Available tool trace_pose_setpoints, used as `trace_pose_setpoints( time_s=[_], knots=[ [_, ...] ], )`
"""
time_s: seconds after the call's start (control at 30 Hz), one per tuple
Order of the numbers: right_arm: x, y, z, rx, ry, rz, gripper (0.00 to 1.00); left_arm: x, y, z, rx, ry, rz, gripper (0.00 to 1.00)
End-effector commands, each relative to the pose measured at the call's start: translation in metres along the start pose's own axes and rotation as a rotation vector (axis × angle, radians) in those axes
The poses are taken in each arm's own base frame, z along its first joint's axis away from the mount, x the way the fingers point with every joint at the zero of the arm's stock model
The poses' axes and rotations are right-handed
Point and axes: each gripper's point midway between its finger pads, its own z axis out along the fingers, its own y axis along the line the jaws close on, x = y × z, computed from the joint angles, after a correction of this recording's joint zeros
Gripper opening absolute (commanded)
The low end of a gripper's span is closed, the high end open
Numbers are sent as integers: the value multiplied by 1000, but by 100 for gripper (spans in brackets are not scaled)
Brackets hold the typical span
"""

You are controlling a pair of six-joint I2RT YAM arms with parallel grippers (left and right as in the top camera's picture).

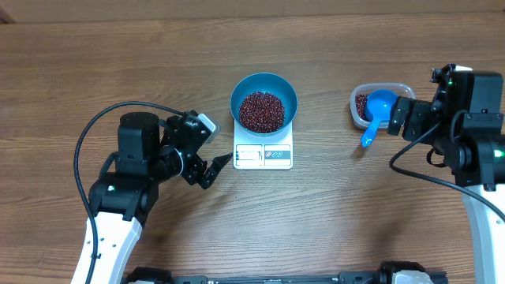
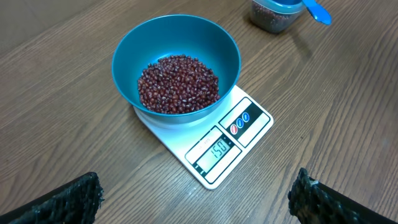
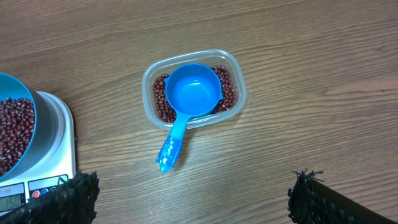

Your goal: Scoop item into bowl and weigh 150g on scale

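The teal bowl [image 1: 286,91] stands on the white scale [image 1: 280,155] at the table's middle, holding a heap of dark red beans [image 1: 262,111]. In the left wrist view the bowl [image 2: 205,43] and beans [image 2: 178,84] fill the upper middle, and the scale [image 2: 252,118] has its display lit. My left gripper [image 1: 217,168] is open just left of the scale's front corner, with bare wood between its fingers [image 2: 196,193]. To the right of the clear tub, my right gripper [image 1: 394,118] is open and empty [image 3: 196,186].
A clear plastic tub [image 1: 402,87] with more beans sits right of the scale, and a blue handled scoop [image 1: 377,110] rests in it, handle pointing toward the table's front. The right wrist view shows the tub [image 3: 239,93], the scoop [image 3: 193,93] and the scale's edge [image 3: 59,134].
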Motion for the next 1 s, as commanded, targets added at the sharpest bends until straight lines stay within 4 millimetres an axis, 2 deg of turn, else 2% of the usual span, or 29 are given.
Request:
trace_pose_setpoints(
  time_s=[0.0,0.97],
  knots=[
    [-11,-1,-8,4,-38,-1,100,1,2,-1,-6,-3,16,100],
    [-11,-1,-8,4,-38,-1,100,3,2,1,-2,6,10,100]
  ],
)
